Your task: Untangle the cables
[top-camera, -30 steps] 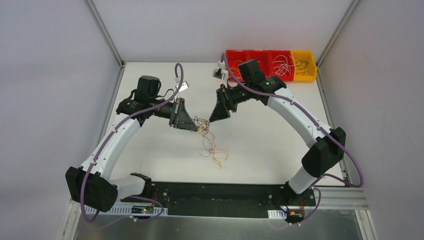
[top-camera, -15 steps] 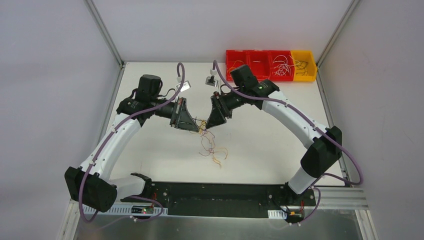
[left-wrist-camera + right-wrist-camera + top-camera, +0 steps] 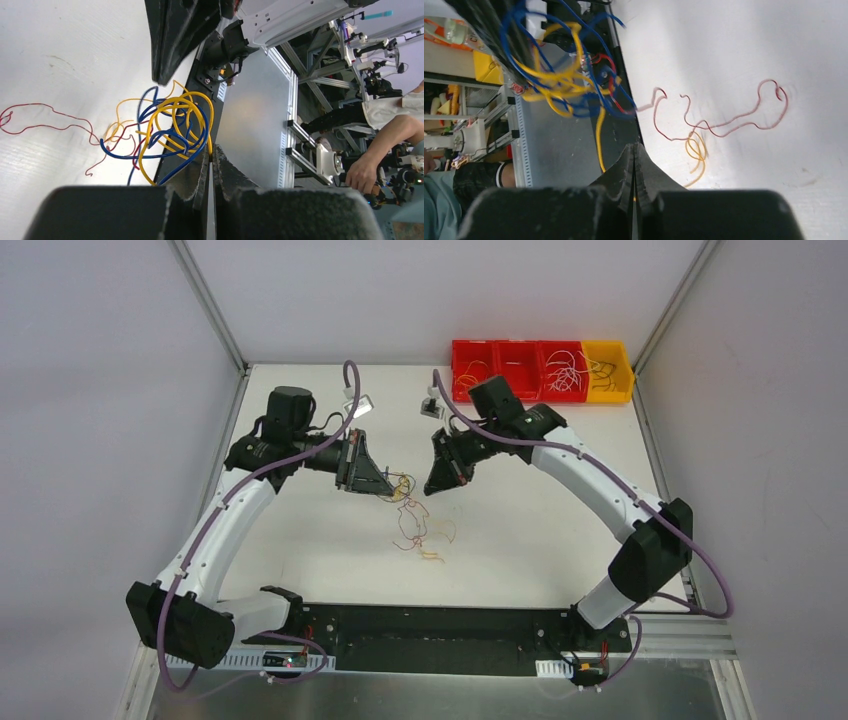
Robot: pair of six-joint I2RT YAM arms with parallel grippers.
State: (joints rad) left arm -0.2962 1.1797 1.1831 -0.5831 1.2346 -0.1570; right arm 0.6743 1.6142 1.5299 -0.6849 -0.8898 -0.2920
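Up off the white table (image 3: 520,530), between the two tools: the cables (image 3: 170,131), a yellow and blue clump. Pinched at a yellow loop by the left gripper (image 3: 210,154), fingers pressed together. Faced by the right gripper (image 3: 634,147), tips likewise pressed together just beside a dangling yellow strand; cannot tell whether any wire sits in that grip. Joined to the clump, red and orange loose strands (image 3: 724,122) hanging down above the table. At the far right corner, more wires in a red and yellow bin row (image 3: 500,343)

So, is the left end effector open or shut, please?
Shut: left end effector closed tip to tip, pinching a yellow strand of the cables.
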